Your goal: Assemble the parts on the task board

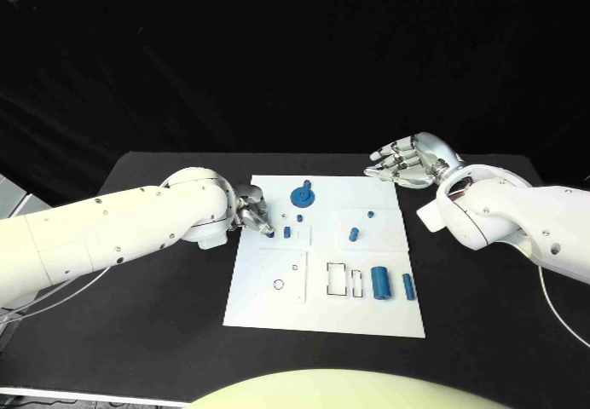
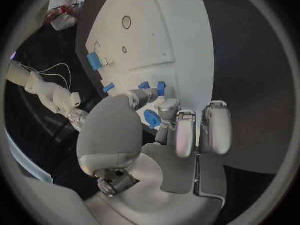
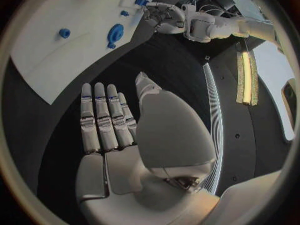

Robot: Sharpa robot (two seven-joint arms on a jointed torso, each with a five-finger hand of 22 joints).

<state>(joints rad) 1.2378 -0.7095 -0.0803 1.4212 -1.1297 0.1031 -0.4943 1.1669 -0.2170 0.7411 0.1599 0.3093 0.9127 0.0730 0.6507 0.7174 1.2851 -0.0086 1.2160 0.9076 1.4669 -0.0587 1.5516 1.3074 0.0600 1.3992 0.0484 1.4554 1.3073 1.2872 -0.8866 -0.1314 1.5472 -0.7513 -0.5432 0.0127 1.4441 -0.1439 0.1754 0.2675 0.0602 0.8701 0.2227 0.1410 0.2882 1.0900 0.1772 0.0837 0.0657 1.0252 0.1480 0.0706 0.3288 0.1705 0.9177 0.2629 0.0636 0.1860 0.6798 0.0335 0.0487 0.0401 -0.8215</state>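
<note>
blue peg stands upright just beside the left hand, fingertips seemingly pinching a neighbouring part; right hand, spread empty, is held well apart.

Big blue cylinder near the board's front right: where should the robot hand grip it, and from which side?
Grip the big cylinder across its middle, coming from above. It lies flat on the board, long axis running front to back, so its curved sides face left and right. The slimmer cylinder lies close on its right and a rectangular slot outline on its left, so fingers should probably come down narrow. The right hand, open, looks nearer.
</note>
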